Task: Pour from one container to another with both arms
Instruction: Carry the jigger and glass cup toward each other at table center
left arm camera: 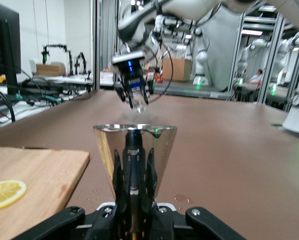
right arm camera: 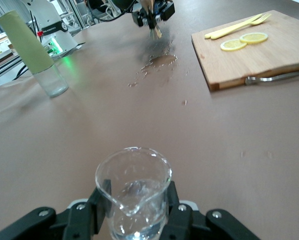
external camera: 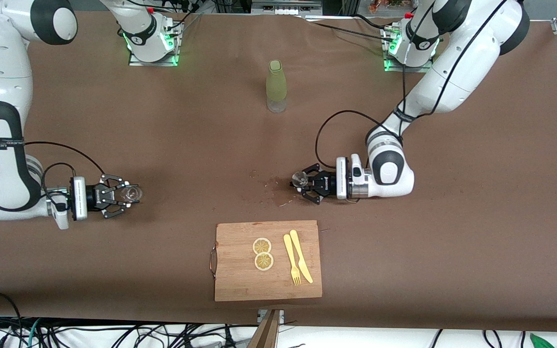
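Note:
A clear glass beaker [external camera: 131, 193] [right arm camera: 133, 192] with a little water in it sits toward the right arm's end of the table. My right gripper [external camera: 124, 194] [right arm camera: 133, 200] is shut on its sides. A shiny metal cone-shaped cup [external camera: 299, 179] [left arm camera: 135, 145] is near the table's middle. My left gripper [external camera: 303, 186] [left arm camera: 134, 165] is shut on it, its black fingers [left arm camera: 120, 170] pressed against the narrow lower part. Each wrist view shows the other gripper facing it across the table, the right one [left arm camera: 134, 95] with the beaker and the left one [right arm camera: 152, 12] with the cup.
A pale green bottle [external camera: 276, 84] [right arm camera: 32, 52] stands upright between the two arm bases. A wooden cutting board [external camera: 240, 278] [right arm camera: 269, 60] lies nearest the front camera, carrying two lemon slices [external camera: 262, 253] and a yellow fork and knife [external camera: 297, 256]. Wet spots [external camera: 273, 186] mark the table by the metal cup.

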Robot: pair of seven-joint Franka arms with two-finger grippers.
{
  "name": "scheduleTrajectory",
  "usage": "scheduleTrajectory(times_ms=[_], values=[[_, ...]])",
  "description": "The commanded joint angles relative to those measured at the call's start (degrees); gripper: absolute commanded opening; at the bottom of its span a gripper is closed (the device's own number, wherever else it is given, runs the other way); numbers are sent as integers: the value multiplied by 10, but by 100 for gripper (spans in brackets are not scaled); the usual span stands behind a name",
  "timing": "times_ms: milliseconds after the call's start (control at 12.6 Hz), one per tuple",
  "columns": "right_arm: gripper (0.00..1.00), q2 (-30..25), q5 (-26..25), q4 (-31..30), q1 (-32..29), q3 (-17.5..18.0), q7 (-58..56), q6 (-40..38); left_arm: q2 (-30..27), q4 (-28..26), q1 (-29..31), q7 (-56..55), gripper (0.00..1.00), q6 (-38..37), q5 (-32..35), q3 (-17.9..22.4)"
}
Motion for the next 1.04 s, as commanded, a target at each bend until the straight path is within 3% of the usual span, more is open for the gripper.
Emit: scheduleTrajectory(times_ms=[0, 239, 637, 956], values=[[23, -3, -12, 35, 29, -2, 64, -13, 6, 3, -1, 22, 0, 57, -20, -24], [22, -3, -14, 72, 65, -3, 135, -13, 18, 5, -9, 26, 0, 99, -62, -54], [22, -3, -29, 130, 134, -6, 273, 9, 25, 7, -9, 43, 0, 105, -70, -56], [22, -3, -52, 137, 187, -14, 356, 48, 24, 7, -8, 49, 0, 101, -67, -55]])
